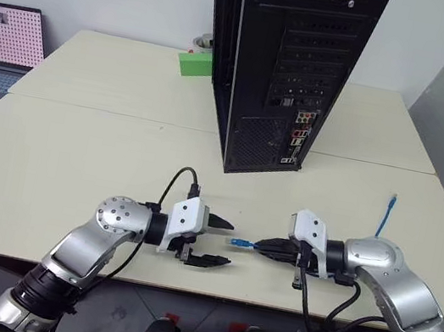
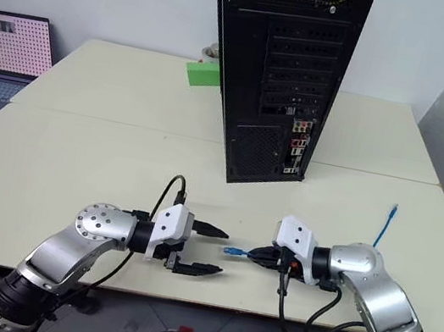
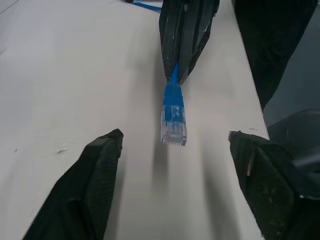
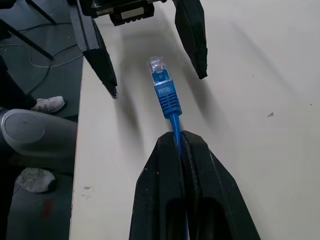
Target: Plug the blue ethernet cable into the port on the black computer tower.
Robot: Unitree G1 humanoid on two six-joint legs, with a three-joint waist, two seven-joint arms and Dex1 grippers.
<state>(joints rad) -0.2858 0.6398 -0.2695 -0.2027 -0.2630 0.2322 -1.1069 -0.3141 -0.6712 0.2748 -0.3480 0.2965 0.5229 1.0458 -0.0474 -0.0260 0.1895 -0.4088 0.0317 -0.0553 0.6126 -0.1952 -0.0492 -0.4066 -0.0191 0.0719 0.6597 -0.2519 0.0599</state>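
Left eye view: unlabelled black computer tower (image 1: 287,66)

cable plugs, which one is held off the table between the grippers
The plug jutting from the shut right gripper, facing the open left gripper; the other plug lies on the table.

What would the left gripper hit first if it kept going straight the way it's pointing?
Most likely the clear plug of the blue ethernet cable, which the shut right gripper holds out toward it. The plug lines up with the gap between the left gripper's open fingers, though depth is hard to judge.
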